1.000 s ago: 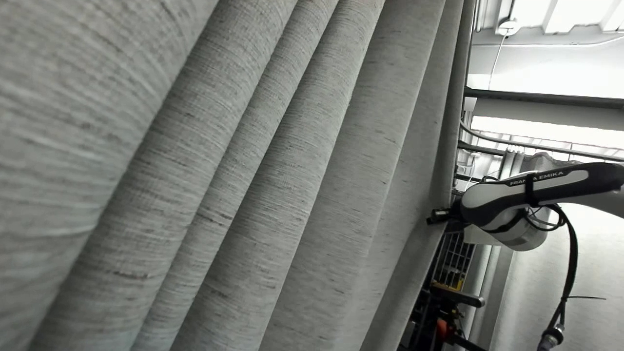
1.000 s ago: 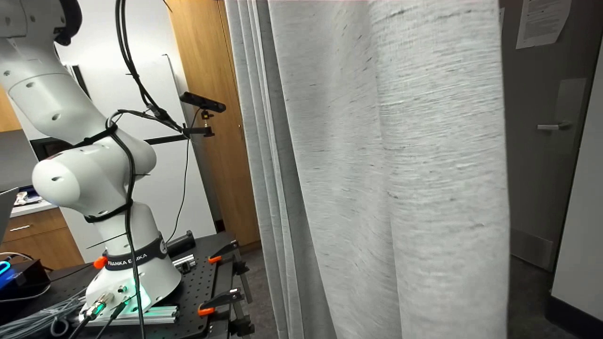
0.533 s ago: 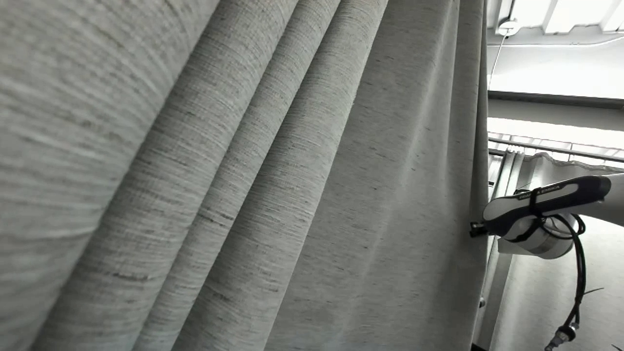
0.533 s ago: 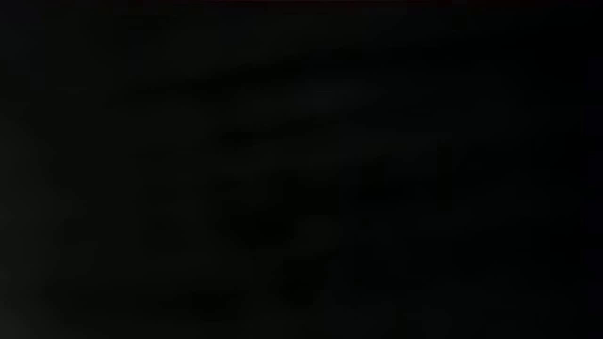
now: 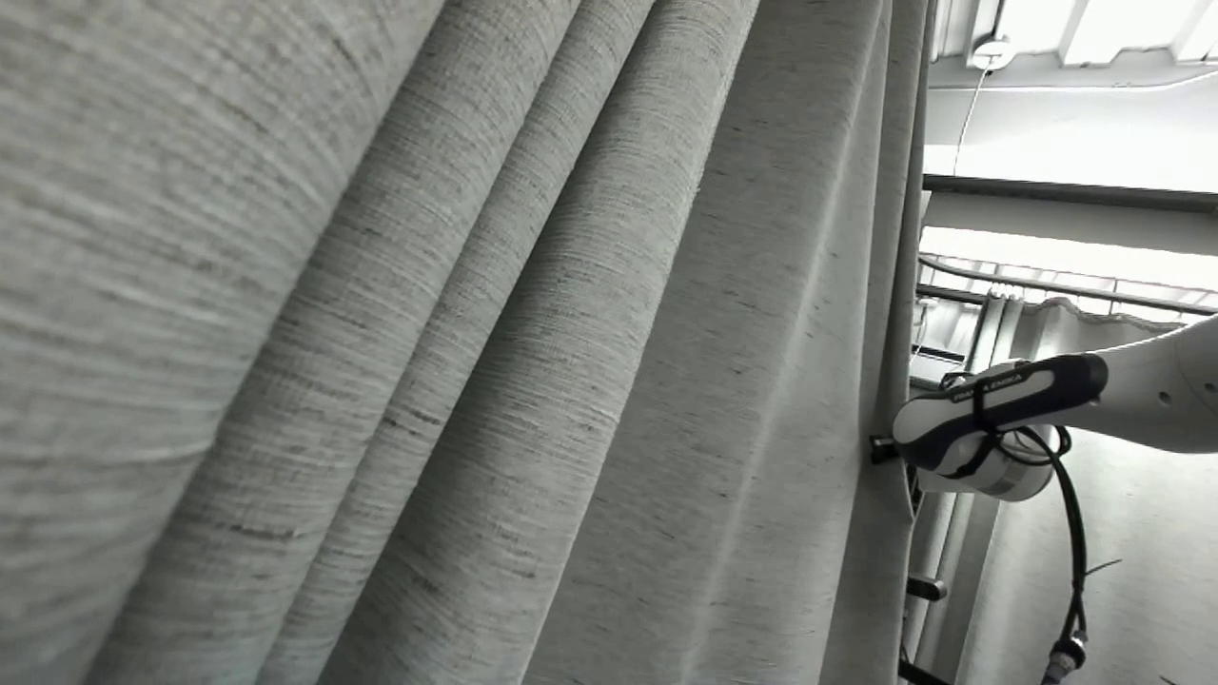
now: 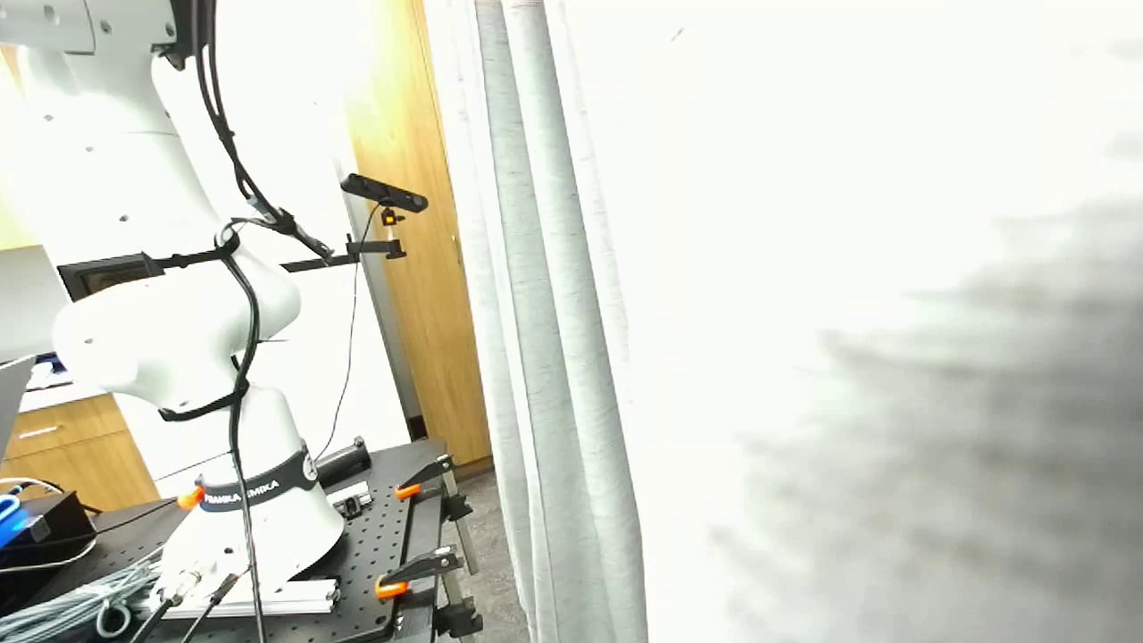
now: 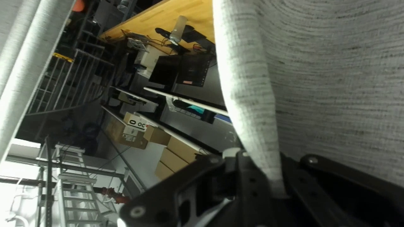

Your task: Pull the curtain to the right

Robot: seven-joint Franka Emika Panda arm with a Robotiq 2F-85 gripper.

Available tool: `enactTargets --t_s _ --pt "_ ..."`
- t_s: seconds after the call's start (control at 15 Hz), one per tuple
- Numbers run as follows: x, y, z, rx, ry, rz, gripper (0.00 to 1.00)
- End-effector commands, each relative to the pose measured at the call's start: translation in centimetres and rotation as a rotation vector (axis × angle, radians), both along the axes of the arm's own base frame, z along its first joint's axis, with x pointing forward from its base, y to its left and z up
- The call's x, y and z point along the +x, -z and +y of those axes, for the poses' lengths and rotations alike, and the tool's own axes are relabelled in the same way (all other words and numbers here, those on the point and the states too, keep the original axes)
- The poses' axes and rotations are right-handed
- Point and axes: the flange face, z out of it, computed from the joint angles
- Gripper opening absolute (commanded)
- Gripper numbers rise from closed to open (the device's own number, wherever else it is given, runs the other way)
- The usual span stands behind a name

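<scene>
One narrow fold of the curtain [image 7: 331,78] is pinched tight in your gripper [image 7: 269,172], the cloth spreading up the right side of the wrist view. In an exterior view, its deep pleats fill the left and middle, your arm [image 5: 1032,395] at their right-hand border.

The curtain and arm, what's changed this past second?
The arm and the edge of the curtain swung right, then back left, in an exterior view. In an exterior view, dark half a second ago, the curtain now fills the right side, hiding the door seen earlier. The jaws hold the curtain; no let-go shows. Robot base and tabletop stayed put.
</scene>
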Motion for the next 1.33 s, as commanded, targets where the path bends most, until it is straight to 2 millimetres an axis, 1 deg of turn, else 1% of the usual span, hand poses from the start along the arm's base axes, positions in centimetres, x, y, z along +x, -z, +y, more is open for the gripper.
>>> enactTargets --t_s 0.0,0.07,0.2,0.27,0.33,0.47,0.53,0.6,0.73,0.8,0.93,1.0,1.13,1.27 --pt "5.2 4.1 1.9 0.100 -0.077 0.084 0.00" --pt "6.9 4.4 2.9 0.113 -0.107 0.092 0.00" --pt "9.8 5.0 4.0 0.145 -0.144 0.103 0.00" --pt "11.0 5.2 4.1 0.155 -0.155 0.110 0.00" --pt "11.8 5.4 3.8 0.160 -0.159 0.123 0.00" --pt "12.7 5.4 1.8 0.149 -0.129 0.153 0.00" --pt "12.6 5.4 -0.2 0.124 -0.086 0.173 0.00" --pt "12.4 4.8 -1.6 0.105 -0.059 0.177 0.00" --pt "10.9 3.2 -4.4 0.104 0.005 0.159 0.00" --pt "9.9 2.9 -5.8 0.111 0.036 0.162 0.00" --pt "8.1 3.4 -9.1 0.132 0.103 0.189 0.00" --pt "7.3 4.1 -10.6 0.154 0.132 0.203 0.00" --pt "6.9 5.0 -12.3 0.170 0.184 0.237 0.00" --pt "8.3 5.0 -11.9 0.159 0.160 0.236 0.00"
